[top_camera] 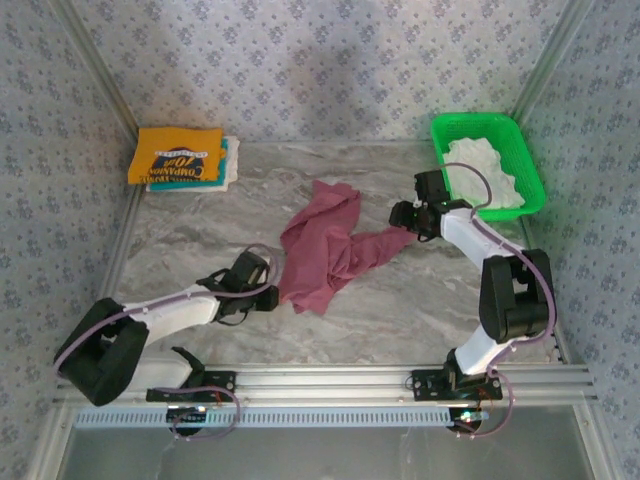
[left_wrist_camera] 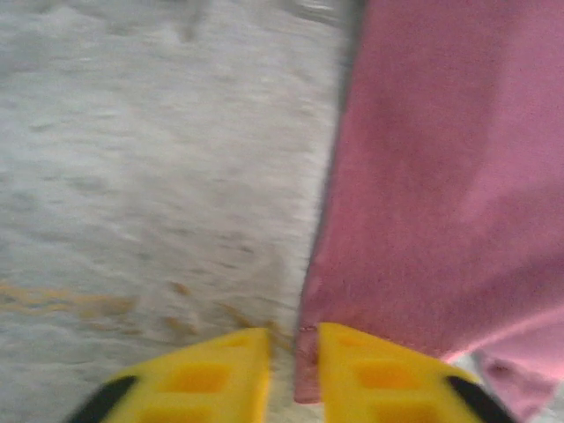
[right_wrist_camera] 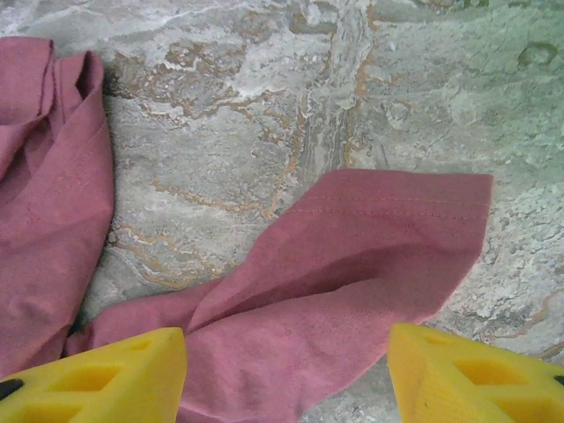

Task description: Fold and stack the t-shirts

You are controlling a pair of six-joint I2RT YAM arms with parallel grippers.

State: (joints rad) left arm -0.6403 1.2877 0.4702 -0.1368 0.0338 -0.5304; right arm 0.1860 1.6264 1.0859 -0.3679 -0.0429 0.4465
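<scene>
A crumpled maroon t-shirt (top_camera: 320, 250) lies mid-table. My left gripper (top_camera: 272, 295) is at its near-left edge; in the left wrist view the yellow fingers (left_wrist_camera: 370, 374) stand almost together with the shirt's hem (left_wrist_camera: 307, 370) between them, not yet pinched. My right gripper (top_camera: 402, 222) hovers at the shirt's right end, its jaws wide open on either side of a flat sleeve (right_wrist_camera: 352, 264) without touching it. A folded yellow-orange t-shirt (top_camera: 178, 155) with dark lettering tops a stack at the back left, with a teal one (top_camera: 224, 158) under it.
A green mesh basket (top_camera: 478, 121) at the back right corner holds white cloth (top_camera: 485, 172), close behind the right arm. Patterned walls close in the marble table on three sides. Bare tabletop (top_camera: 420, 300) lies in front of the maroon shirt.
</scene>
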